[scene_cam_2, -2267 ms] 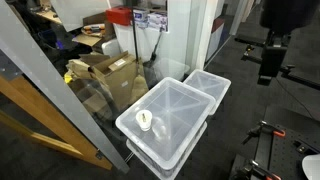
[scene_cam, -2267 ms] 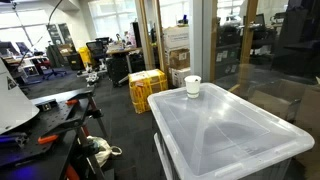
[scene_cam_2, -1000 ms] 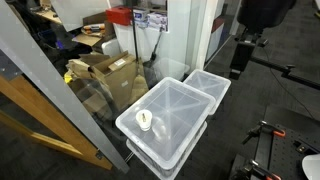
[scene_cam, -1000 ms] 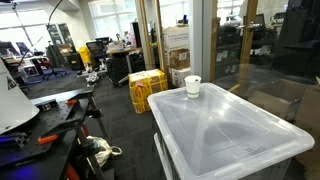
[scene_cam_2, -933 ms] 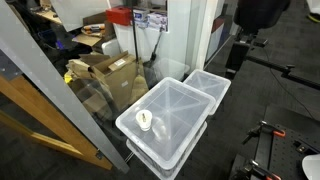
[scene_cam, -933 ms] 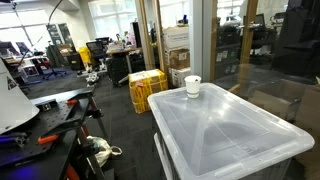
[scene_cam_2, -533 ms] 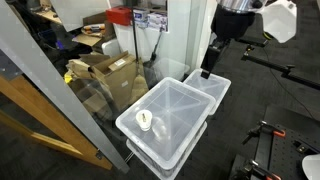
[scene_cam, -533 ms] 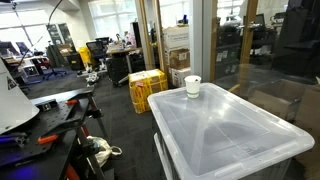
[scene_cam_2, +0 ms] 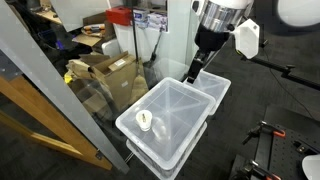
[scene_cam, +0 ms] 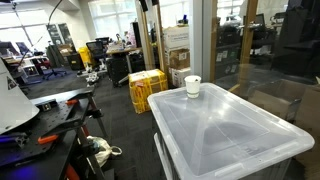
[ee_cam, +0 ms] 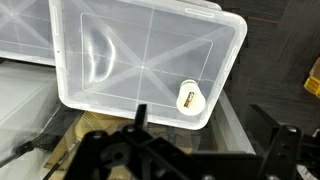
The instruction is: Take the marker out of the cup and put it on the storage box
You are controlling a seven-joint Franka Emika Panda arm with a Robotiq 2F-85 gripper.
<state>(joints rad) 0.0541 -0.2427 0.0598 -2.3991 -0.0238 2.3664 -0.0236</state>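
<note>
The small white cup point(scene_cam: 192, 86) stands near a corner of the lid of the large translucent storage box point(scene_cam: 225, 125). Both also show in an exterior view, the cup point(scene_cam_2: 145, 120) and the box point(scene_cam_2: 175, 105). In the wrist view the cup point(ee_cam: 188, 97) is seen from above with the marker point(ee_cam: 187, 99) as a short dark stick inside it, on the box lid point(ee_cam: 130, 55). My gripper point(scene_cam_2: 192, 73) hangs high up near the cup's end of the box. In the wrist view its fingers point(ee_cam: 200, 125) are spread wide and empty.
A second translucent bin point(scene_cam_2: 213, 87) sits against the storage box. Yellow crates point(scene_cam: 147, 88) stand on the floor behind. A glass partition point(scene_cam_2: 60, 110) and cardboard boxes point(scene_cam_2: 108, 68) flank the box. A cluttered workbench point(scene_cam: 40, 110) is to one side.
My arm has swung in from the upper right and come down towards the bins. The cup, marker and box have not moved.
</note>
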